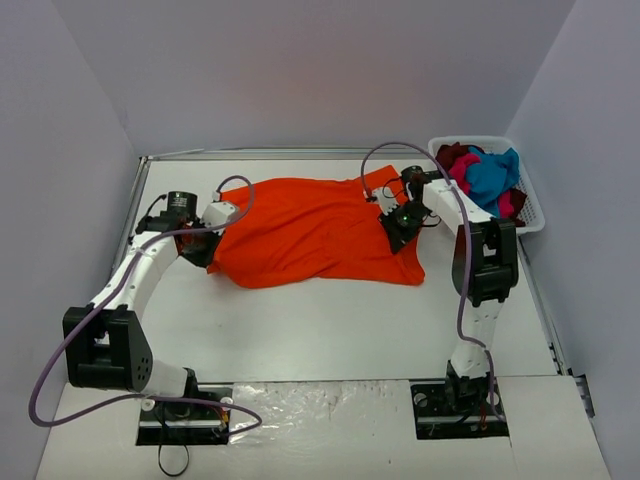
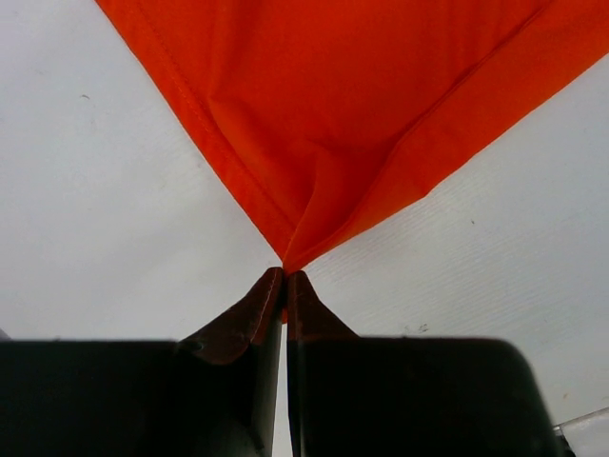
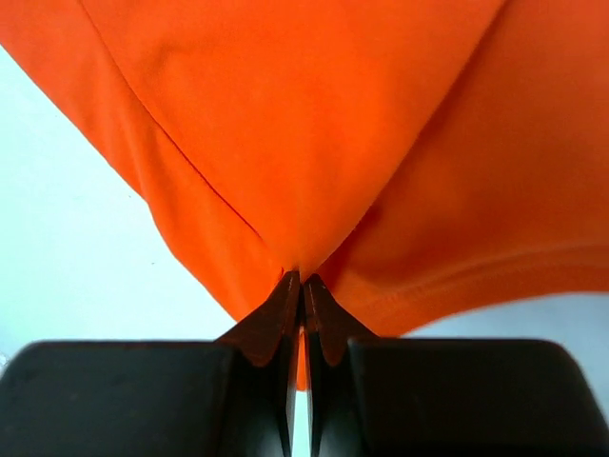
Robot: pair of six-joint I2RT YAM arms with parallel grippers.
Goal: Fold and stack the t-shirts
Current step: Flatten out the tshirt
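A bright orange t-shirt (image 1: pixel 310 232) lies spread and rumpled across the middle of the table. My left gripper (image 1: pixel 207 243) is shut on its left edge; in the left wrist view the cloth (image 2: pixel 343 114) fans out from the pinch point of my left gripper (image 2: pixel 285 273). My right gripper (image 1: pixel 398 226) is shut on the shirt's right side; the right wrist view shows a pinched fold of the shirt (image 3: pixel 314 133) rising from my right gripper (image 3: pixel 302 277). Teal-blue (image 1: pixel 493 172), magenta-pink (image 1: pixel 462 172) and dark red (image 1: pixel 452 153) shirts are bunched in the basket.
A white plastic basket (image 1: pixel 532 213) stands at the back right corner, beside the right arm. The white table (image 1: pixel 300 320) has raised edges at the left (image 1: pixel 133 215) and back. Purple cables loop over both arms.
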